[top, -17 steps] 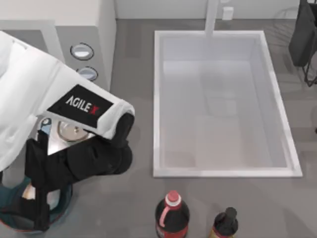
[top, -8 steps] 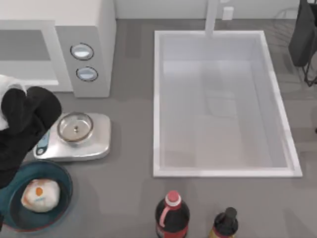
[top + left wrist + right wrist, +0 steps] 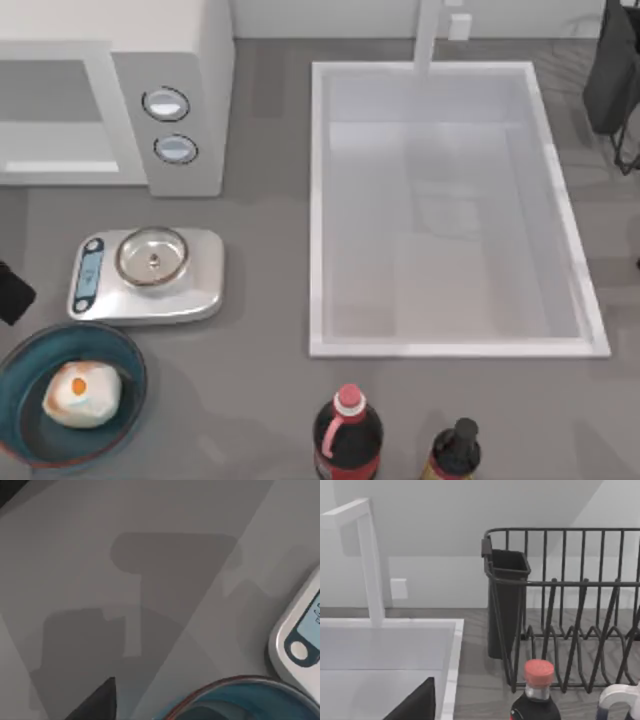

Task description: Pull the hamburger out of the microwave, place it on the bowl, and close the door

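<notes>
The hamburger (image 3: 80,392), a cream lump with an orange patch, lies in the blue bowl (image 3: 125,352) at the table's front left, with nothing touching it. The white microwave (image 3: 185,60) stands at the back left. Its front shows a grey rectangle (image 3: 50,105), and I cannot tell whether the door lies across it. A dark piece of my left arm (image 3: 10,292) pokes in at the left edge, just behind the bowl. The left wrist view shows the bowl's rim (image 3: 235,684) and a dark tip of my left gripper (image 3: 100,704). A dark tip of my right gripper (image 3: 415,705) shows in the right wrist view.
A silver scale (image 3: 195,290) with a small steel dish (image 3: 151,256) sits between the microwave and the bowl. A large white sink (image 3: 320,210) with a faucet (image 3: 372,570) fills the middle. Two bottles (image 3: 348,432) stand at the front edge. A black dish rack (image 3: 570,620) is at the back right.
My left arm has pulled away from above the bowl and gone off the left edge. The hamburger stays in the bowl, and the scale is uncovered.
</notes>
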